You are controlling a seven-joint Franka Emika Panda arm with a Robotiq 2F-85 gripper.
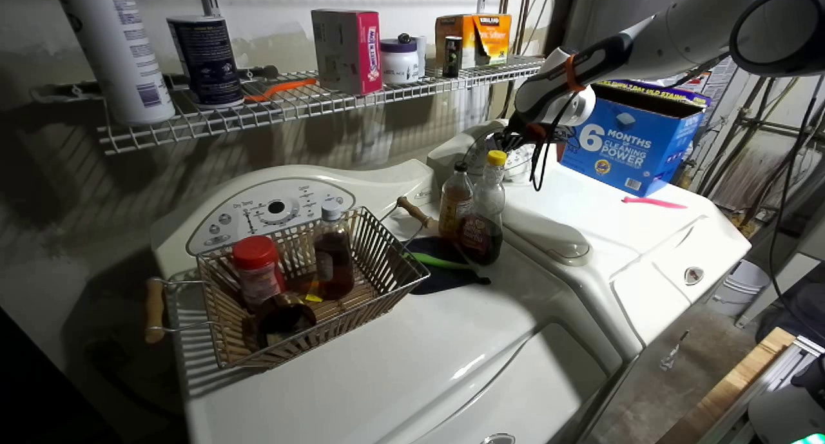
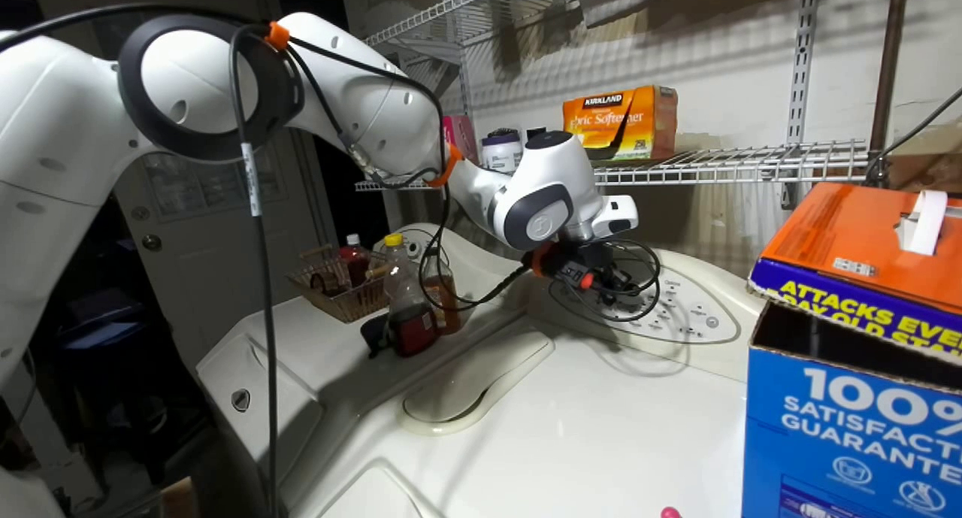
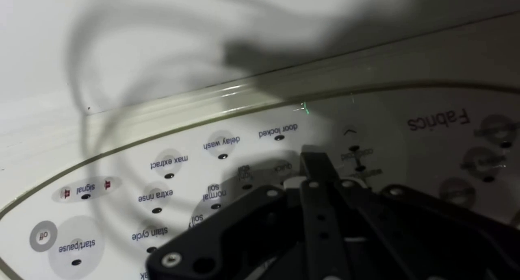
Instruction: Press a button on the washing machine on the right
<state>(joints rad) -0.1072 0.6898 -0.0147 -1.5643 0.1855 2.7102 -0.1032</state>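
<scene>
The white arm has orange straps, black cables and a silver-screwed black pincer.

In both exterior views, it's dryer left, washing machine right! Basket on the dryer, two bottles just beside the basket, carton on the washing machine, pincer before its console!

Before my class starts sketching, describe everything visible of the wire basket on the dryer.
The wire basket is rectangular, open-topped, closely ribbed and metal-looking, with a wooden-gripped handle leaning outward at each end. It sits upright on the dryer top, in front of the control panel, holding a red-lidded jar, a white-capped bottle and a dark-mouthed container.
</scene>
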